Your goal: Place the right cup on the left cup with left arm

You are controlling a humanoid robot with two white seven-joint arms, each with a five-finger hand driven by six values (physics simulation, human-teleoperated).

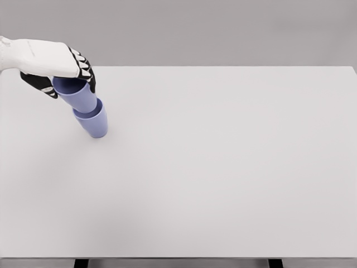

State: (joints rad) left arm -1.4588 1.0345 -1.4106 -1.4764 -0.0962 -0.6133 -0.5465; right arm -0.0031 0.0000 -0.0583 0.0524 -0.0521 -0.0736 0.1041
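- Head view: left robot hand (71, 75), white with black fingers, entering from the upper left edge and reaching over the far left part of the surface (223, 167).
- Fingers curled around the rim and upper wall of the upper cup (75, 94); black fingertips (85, 66) visible on the far side of the rim, thumb side dark on the near left.
- Upper cup blue-violet, mouth toward the hand, tilted so that its base points down and to the right.
- Base of the upper cup at the mouth of the lower cup (95, 124), same blue-violet colour, the two not yet nested.
- Lower cup resting on the surface at its base, leaning in line with the upper cup, near the left edge and toward the far side.
- Whether the lower cup stands flat or is tipped onto its edge: cannot tell.
- Surface pale grey, rectangular, filling most of the frame; two dark legs (81, 263) showing at the bottom edge.
- Plain grey wall (223, 28) behind the far edge.
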